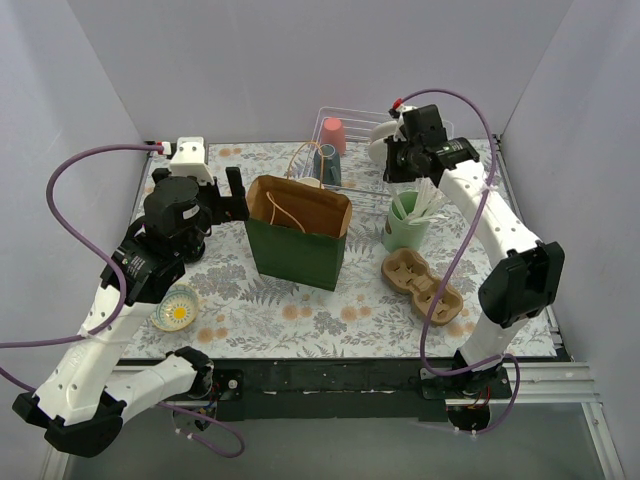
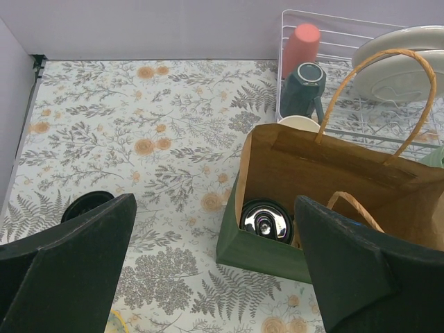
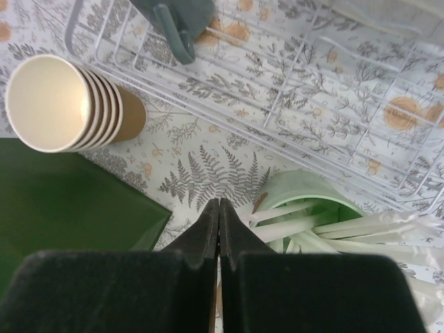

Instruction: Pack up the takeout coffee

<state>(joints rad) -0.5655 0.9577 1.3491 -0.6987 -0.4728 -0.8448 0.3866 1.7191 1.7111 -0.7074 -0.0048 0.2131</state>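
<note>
Our left hand [image 2: 215, 236] gapes beside the bag [image 2: 312, 163] — coffee [image 2: 266, 220] inside, packed we judge; right hand [image 3: 219, 208] pinched together, empty.

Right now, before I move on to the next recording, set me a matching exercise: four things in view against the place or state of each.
Things:
1. takeout coffee
2. pink cup
3. white utensils
4. right gripper

Place or state:
a. in the wire rack
b. shut, holding nothing
c. inside the paper bag, black lid showing
d. standing in the mint green cup

Pairs: 1-c, 2-a, 3-d, 4-b
</note>
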